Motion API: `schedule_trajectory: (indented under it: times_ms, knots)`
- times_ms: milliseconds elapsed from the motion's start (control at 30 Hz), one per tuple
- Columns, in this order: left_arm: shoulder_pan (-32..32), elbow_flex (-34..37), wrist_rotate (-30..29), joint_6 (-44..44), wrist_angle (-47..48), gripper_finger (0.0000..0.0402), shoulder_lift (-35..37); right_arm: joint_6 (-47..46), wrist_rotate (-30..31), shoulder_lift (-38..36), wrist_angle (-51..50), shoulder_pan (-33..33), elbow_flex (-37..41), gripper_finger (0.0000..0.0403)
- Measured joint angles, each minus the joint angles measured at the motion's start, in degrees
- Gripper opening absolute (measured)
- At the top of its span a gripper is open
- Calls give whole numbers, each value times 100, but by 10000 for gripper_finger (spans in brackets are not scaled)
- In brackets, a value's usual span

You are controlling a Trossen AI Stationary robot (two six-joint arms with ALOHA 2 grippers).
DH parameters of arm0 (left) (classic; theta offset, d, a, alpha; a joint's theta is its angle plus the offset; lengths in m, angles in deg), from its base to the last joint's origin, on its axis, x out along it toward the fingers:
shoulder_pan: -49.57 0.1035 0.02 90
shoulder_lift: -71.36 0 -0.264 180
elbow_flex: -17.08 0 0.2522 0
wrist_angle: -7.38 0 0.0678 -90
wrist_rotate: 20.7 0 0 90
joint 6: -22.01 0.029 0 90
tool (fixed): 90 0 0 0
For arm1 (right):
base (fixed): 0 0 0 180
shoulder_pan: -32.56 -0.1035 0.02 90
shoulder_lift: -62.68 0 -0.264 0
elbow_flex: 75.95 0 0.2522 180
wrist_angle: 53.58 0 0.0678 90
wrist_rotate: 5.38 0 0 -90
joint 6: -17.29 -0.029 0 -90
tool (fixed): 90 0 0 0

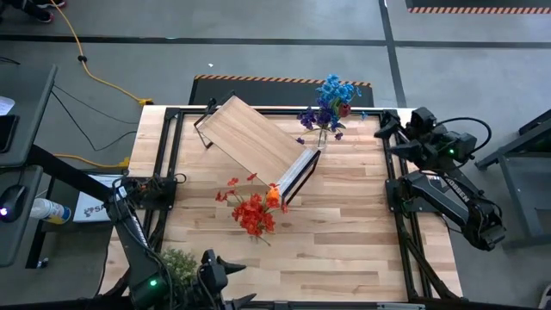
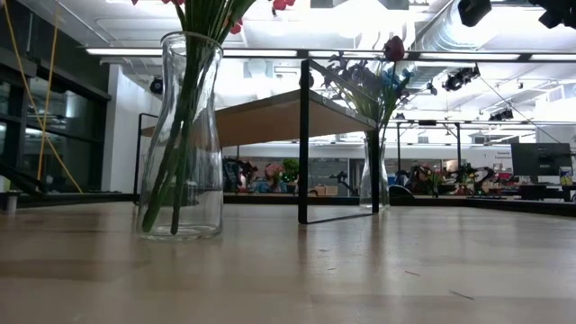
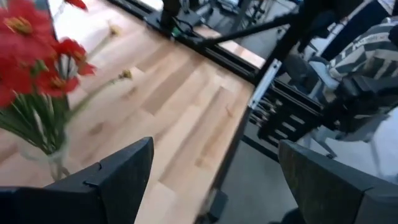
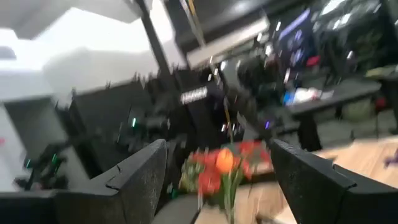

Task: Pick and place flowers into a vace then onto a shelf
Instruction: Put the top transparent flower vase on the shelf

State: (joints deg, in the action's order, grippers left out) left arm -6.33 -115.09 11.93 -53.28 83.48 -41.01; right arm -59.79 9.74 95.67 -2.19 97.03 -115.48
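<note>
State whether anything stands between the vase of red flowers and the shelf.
Nothing visible does. The red flowers stand in their vase on the table just beside the shelf; the board's top is bare. The blue flowers stand beyond it.

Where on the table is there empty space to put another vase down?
Bare wood lies along the table's near right side, between the red flowers and the right frame rail, and at the left, beside the shelf. It is crowded in the middle around the shelf, and at the far edge by the blue flowers.

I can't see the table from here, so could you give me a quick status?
Left gripper and right gripper open, empty. Red flowers in vase beside shelf; blue flowers vased behind it. Nothing in the way.
</note>
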Motion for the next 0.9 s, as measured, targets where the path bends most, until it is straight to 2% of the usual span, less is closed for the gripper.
schedule_trajectory:
  times_ms: [133,633,767,900]
  knots:
    - [-2,-13,280,0,-171,376,0,5,-130,0,-88,0,0,279]
    - [2,-13,298,0,-226,376,0,103,-271,0,-1025,0,1,279]
    - [2,-13,298,0,-224,376,0,-202,-23,-4,-985,0,-1,279]
    - [2,-13,297,0,-224,376,0,-629,313,-80,-444,0,-12,279]
